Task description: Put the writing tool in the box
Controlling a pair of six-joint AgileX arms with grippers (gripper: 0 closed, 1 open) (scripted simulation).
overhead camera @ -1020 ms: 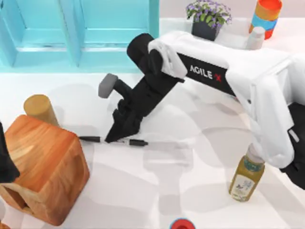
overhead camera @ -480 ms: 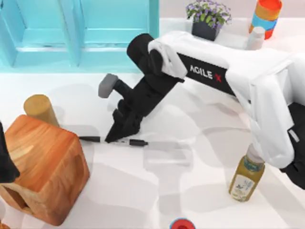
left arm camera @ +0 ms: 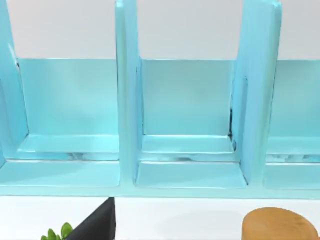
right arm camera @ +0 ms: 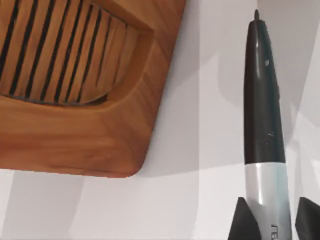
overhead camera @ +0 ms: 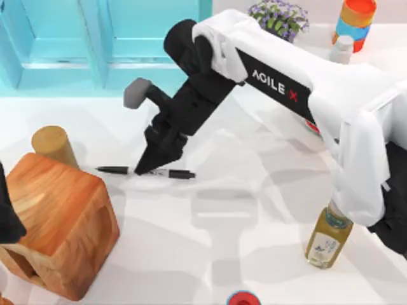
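The writing tool (overhead camera: 175, 173) is a slim black pen with a white middle band, lying level in the table's left-middle area. My right gripper (overhead camera: 143, 169) is shut on its white band. In the right wrist view the writing tool (right arm camera: 262, 100) runs out from between the right gripper (right arm camera: 272, 225) and its dark fingertips (right arm camera: 242, 222). The box (overhead camera: 94, 44) is large and turquoise with several dividers, at the back left, beyond the pen. In the left wrist view the box (left arm camera: 125, 100) stands straight ahead. My left arm (overhead camera: 6, 216) is parked at the left edge.
An orange-brown wooden block (overhead camera: 57, 222) sits front left, close to the pen's left end, and appears as a block (right arm camera: 75, 135) in the right wrist view. A wooden cylinder (overhead camera: 54, 145) stands behind it. An oil bottle (overhead camera: 329, 236) stands front right. A potted plant (overhead camera: 278, 19) and orange cup (overhead camera: 354, 22) are at the back right.
My right gripper has risen and shifted a little toward the box, and the pen has come up with it. The left arm has not moved.
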